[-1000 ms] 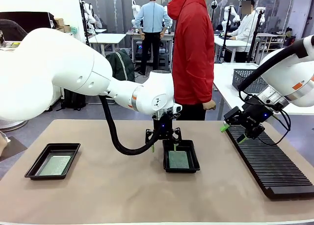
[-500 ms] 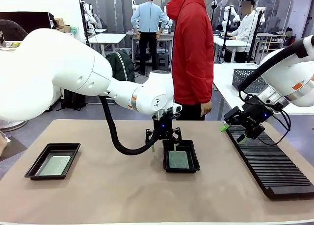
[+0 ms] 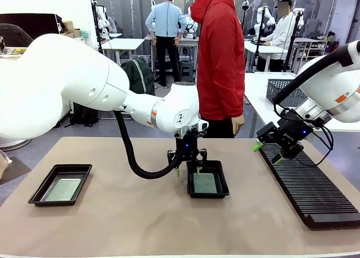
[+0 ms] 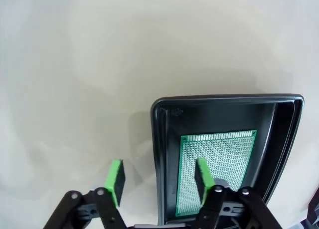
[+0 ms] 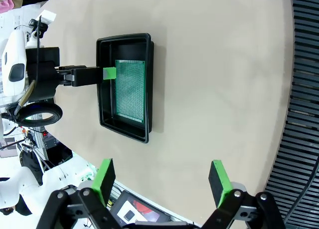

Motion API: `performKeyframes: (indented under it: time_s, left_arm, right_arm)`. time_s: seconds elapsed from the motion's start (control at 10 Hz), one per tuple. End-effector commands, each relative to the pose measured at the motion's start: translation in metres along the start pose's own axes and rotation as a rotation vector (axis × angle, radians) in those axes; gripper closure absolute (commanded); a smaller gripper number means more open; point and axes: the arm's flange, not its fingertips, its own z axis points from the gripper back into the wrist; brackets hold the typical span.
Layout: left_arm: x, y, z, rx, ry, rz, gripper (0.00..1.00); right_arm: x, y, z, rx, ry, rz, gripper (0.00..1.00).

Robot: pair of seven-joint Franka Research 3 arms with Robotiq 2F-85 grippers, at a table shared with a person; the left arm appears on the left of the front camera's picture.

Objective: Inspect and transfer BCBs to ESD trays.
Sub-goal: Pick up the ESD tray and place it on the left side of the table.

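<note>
Left gripper (image 3: 188,169) hanging over the far-left rim of the middle tray (image 3: 220,189), jaws partly spread and pinching nothing; in the left wrist view (image 4: 158,178), straddling the tray wall (image 4: 160,154), one finger (image 4: 115,180) over bare table outside, the other finger (image 4: 203,177) over the board (image 4: 215,165) inside. Whether that inner pad is touching the board, cannot tell.

Lying flat on the floor of the middle tray, a green board (image 3: 205,183), slightly smaller than the tray's inside, black floor showing round it. Sitting near the middle of the table (image 3: 140,218), this tray; seen from the right wrist too (image 5: 102,84), with its board (image 5: 130,91) and the left gripper's green pad at its edge.

Resting well apart at the near left of the table, a second tray (image 3: 39,193), also holding a board (image 3: 62,189) flat inside.

Right gripper (image 3: 266,153) hovering above the far end of the rack (image 3: 315,196) on the right, jaws spread wide and empty; in the right wrist view (image 5: 162,179), both pads standing well apart over bare table, rack (image 5: 301,89) running along the right edge.

Standing at the far side, close behind the middle tray, a person in a red hoodie (image 3: 220,61), one hand (image 3: 238,123) hanging by the table edge.
</note>
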Motion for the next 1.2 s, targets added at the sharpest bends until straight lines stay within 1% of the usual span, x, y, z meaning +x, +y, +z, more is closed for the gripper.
performKeyframes:
  time_s: [0.0, 0.1, 0.2, 0.3, 0.4, 0.5, 0.6, 0.7, 0.8, 0.9, 1.0, 1.1]
  left_arm:
    - [-0.0013, 0.0024, -0.0005, -0.015, -0.013, 0.022, 0.35]
    - [-0.003, 0.0031, -0.0002, -0.015, -0.017, 0.027, 0.42]
    - [-0.0041, 0.0034, 0.0, -0.018, -0.021, 0.027, 0.51]
    - [-0.0044, 0.0035, -0.0004, -0.021, -0.023, 0.028, 0.43]
    - [-0.0048, 0.0039, -0.0013, -0.025, -0.023, 0.028, 0.66]
    - [-0.0055, 0.0034, -0.0032, -0.027, -0.021, 0.028, 0.58]
    - [-0.006, 0.0039, -0.0052, -0.029, -0.021, 0.033, 0.82]
    - [-0.0069, 0.0043, -0.0052, -0.038, -0.028, 0.032, 0.74]
    - [-0.0072, 0.0041, -0.0061, -0.038, -0.029, 0.033, 0.97]
    - [-0.0079, 0.0038, -0.0068, -0.04, -0.032, 0.033, 0.89]
    - [-0.0088, 0.0047, -0.007, -0.042, -0.037, 0.038, 1.0]
    - [-0.0097, 0.0051, -0.0065, -0.044, -0.042, 0.042, 0.93]
  right_arm:
    - [-0.0014, 0.0019, 0.0012, -0.02, -0.003, -0.017, 0.0]
    - [-0.0014, 0.0019, 0.0012, -0.02, -0.003, -0.017, 0.0]
    - [-0.0014, 0.0019, 0.0012, -0.02, -0.003, -0.017, 0.0]
    - [-0.0014, 0.0019, 0.0012, -0.02, -0.003, -0.017, 0.0]
    - [-0.0014, 0.0019, 0.0012, -0.02, -0.003, -0.017, 0.0]
    - [-0.0014, 0.0019, 0.0012, -0.02, -0.003, -0.017, 0.0]
    - [-0.0014, 0.0019, 0.0012, -0.02, -0.003, -0.017, 0.0]
    - [-0.0014, 0.0019, 0.0012, -0.02, -0.003, -0.017, 0.0]
    - [-0.0014, 0.0019, 0.0012, -0.02, -0.003, -0.017, 0.0]
    - [-0.0014, 0.0019, 0.0012, -0.02, -0.003, -0.017, 0.0]
    - [-0.0014, 0.0019, 0.0012, -0.02, -0.003, -0.017, 0.0]
    - [-0.0014, 0.0019, 0.0012, -0.02, -0.003, -0.017, 0.0]
